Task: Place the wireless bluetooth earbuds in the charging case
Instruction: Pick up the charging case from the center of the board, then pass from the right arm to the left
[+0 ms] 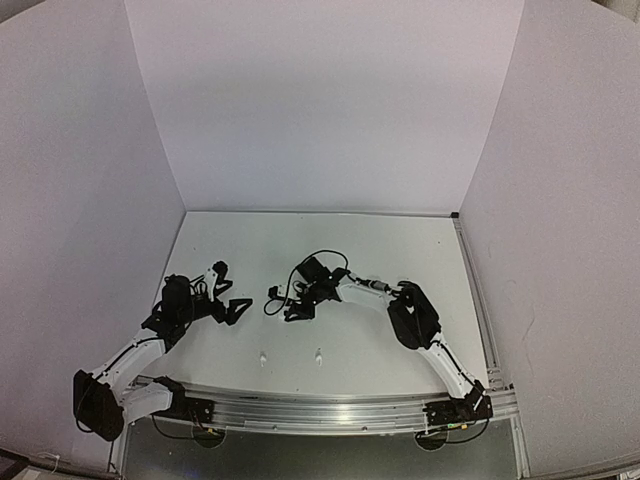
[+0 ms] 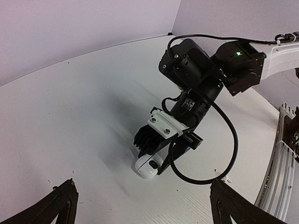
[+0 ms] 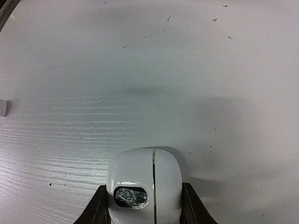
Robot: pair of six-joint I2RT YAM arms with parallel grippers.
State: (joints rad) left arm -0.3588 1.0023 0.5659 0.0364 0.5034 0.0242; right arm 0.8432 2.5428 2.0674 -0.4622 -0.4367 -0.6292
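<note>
My right gripper (image 3: 145, 212) is shut on a closed white charging case (image 3: 144, 179) with a dark oval window, holding it at the table surface. The left wrist view shows the same case (image 2: 148, 167) between the right gripper's black fingers (image 2: 150, 139). My left gripper (image 2: 149, 210) is open and empty, a short way to the left of the case; it also shows in the top view (image 1: 236, 308), with the right gripper (image 1: 290, 302) just beside it. Two tiny white earbuds (image 1: 262, 357) (image 1: 318, 354) lie on the table nearer the arm bases. No black earbuds are in view.
White walls enclose the table (image 1: 330, 240) on the left, back and right. A metal rail (image 1: 320, 412) runs along the near edge. The right arm's black cable (image 2: 231, 140) loops beside the case. A small white piece (image 3: 3, 107) lies at the right wrist view's left edge.
</note>
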